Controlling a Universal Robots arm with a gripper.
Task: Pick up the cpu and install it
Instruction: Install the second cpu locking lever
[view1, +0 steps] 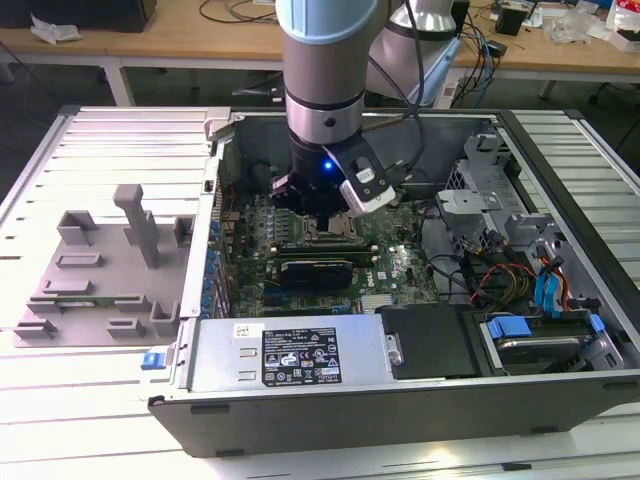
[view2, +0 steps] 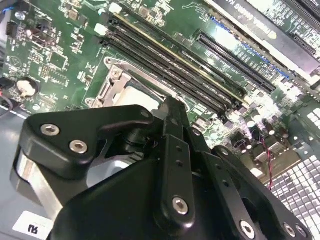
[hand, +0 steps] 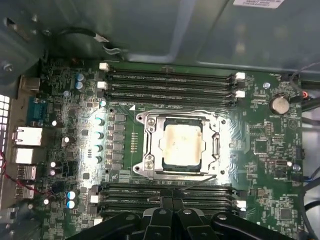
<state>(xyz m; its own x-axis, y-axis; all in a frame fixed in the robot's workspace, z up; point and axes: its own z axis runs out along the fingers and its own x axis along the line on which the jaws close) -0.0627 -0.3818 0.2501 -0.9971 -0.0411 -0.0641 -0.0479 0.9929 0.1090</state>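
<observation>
Closest in, the black claw (hand: 172, 220) hangs over the green board (hand: 260, 125) inside the open computer case (view1: 400, 400); it is pressed together, and nothing shows in its grip. Just past it the cpu (hand: 182, 145) lies flat in the metal socket frame (hand: 145, 145), its pale top facing up, edges square with the frame. It looks near square, no clear long axis. Black slots (hand: 170, 82) run alongside the frame on two sides.
</observation>
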